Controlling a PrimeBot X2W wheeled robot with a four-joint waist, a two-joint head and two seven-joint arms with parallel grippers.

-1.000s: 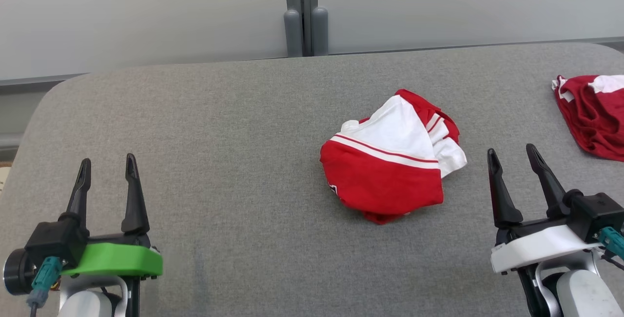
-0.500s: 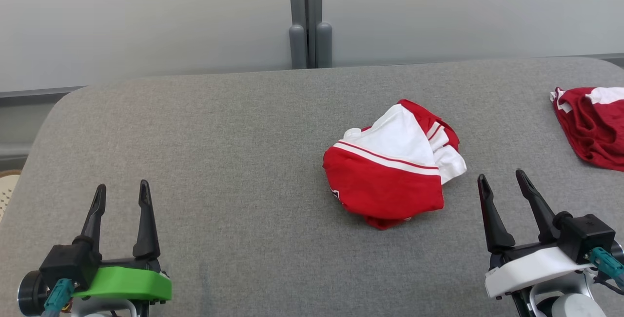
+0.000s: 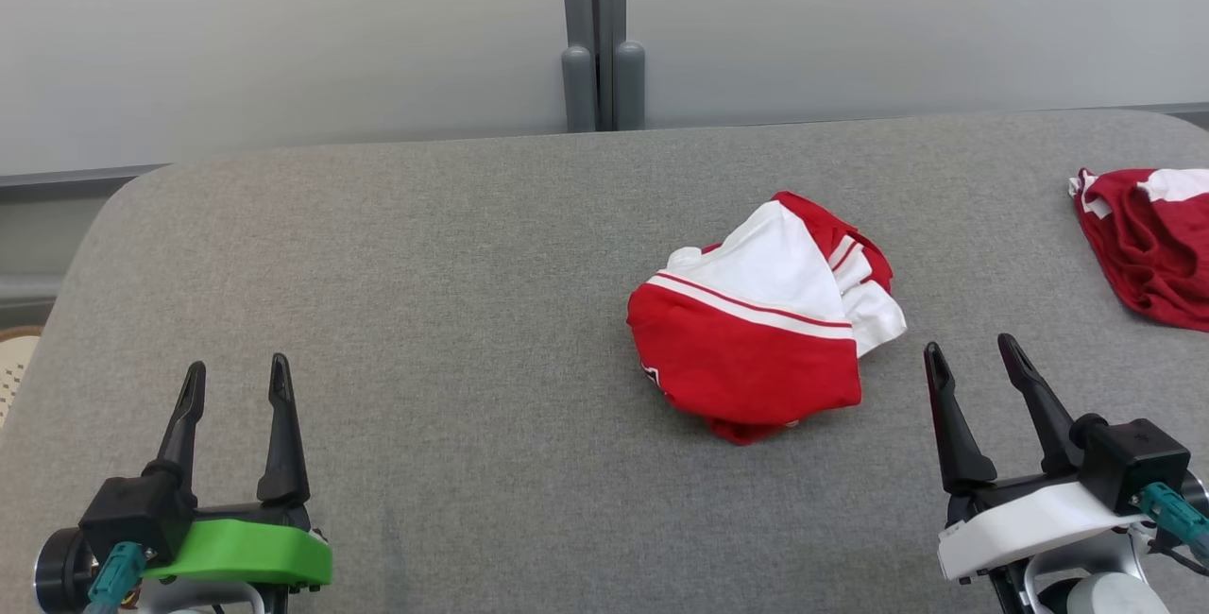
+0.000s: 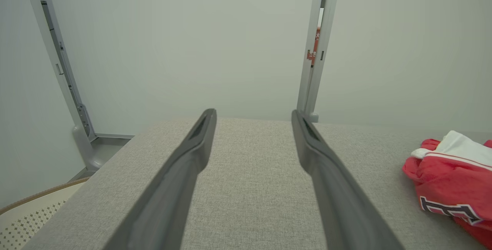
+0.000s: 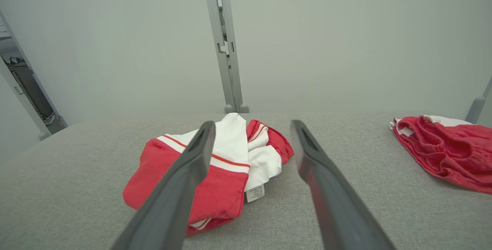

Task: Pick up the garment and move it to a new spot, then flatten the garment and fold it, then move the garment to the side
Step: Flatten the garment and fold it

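Garment [image 3: 756,331] lies crumpled on table [image 3: 425,264], right of centre. R gripper [image 3: 970,346] just beside it, not touching, fingers wide apart, empty. L gripper [image 3: 237,366] well apart at near left, also wide, empty. 2nd red cloth [image 3: 1148,246] at right edge.

The garment [image 3: 756,331] is lying on the counter [image 3: 453,246], a little to the right of its middle. The other garment [image 3: 1148,246] is lying at the right edge of the counter, well apart from the first one and slightly further back. The left gripper [image 3: 236,368] is hanging over the near left part of the counter, far from both garments. The right gripper [image 3: 971,348] is hanging over the near right part, just beside the near right corner of the garment and not touching it. Behind the counter, the wall post [image 3: 595,28] is standing about at its middle, to the back left of the garment
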